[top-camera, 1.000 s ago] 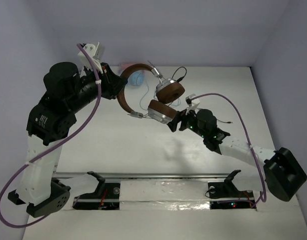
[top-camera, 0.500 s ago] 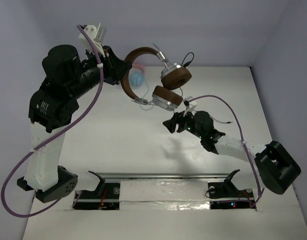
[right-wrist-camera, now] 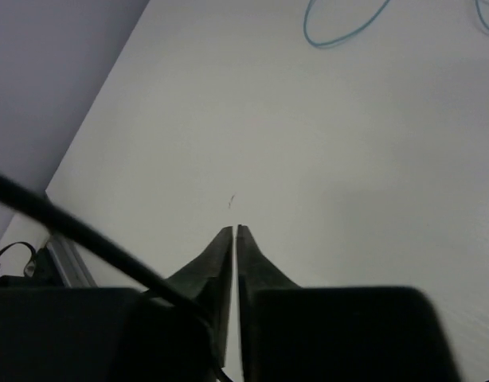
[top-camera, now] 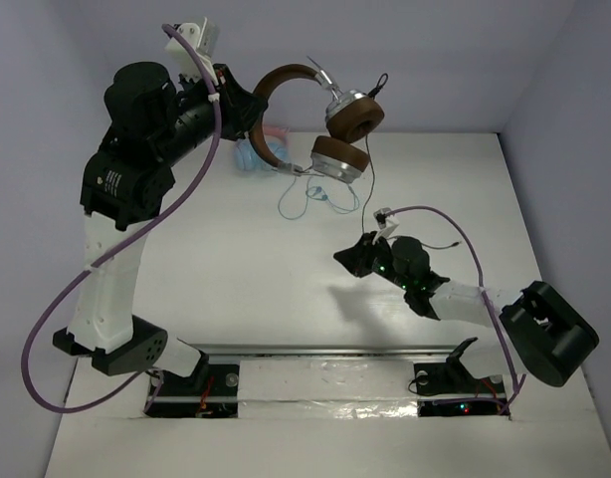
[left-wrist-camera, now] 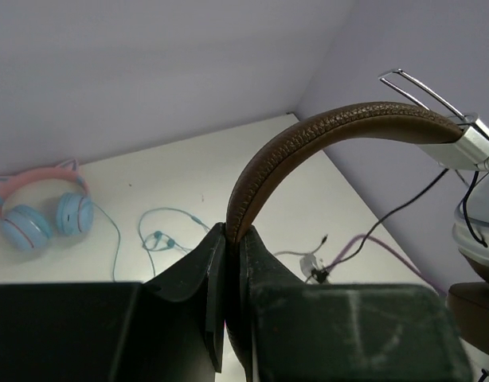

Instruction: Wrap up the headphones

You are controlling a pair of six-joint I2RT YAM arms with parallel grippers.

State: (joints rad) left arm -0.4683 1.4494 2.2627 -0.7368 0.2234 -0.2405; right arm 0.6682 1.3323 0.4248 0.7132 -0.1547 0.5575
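Observation:
The headphones (top-camera: 286, 72) hang in the air at the back, with a brown headband and two brown and silver ear cups (top-camera: 355, 118). My left gripper (top-camera: 254, 115) is shut on the headband (left-wrist-camera: 308, 135), which arches up out of the jaws (left-wrist-camera: 232, 231). The thin dark cable (top-camera: 365, 189) drops straight from the upper cup to my right gripper (top-camera: 343, 259), low over the table. In the right wrist view that gripper (right-wrist-camera: 235, 229) is shut. The cable (right-wrist-camera: 69, 223) crosses its left finger and curls into the gap low between the jaws; the tips hold nothing.
Pink-and-light-blue headphones (top-camera: 251, 154) lie at the back left of the table, their blue cable (top-camera: 305, 199) looped toward the middle. The dark cable's plug end (top-camera: 453, 242) rests on the table right of my right gripper. A metal rail (top-camera: 325, 363) runs along the near edge.
My left arm has lifted the headphones up and back, uncovering the pink-and-blue pair. My right gripper has gone from open to shut at the hanging cable and drawn slightly nearer.

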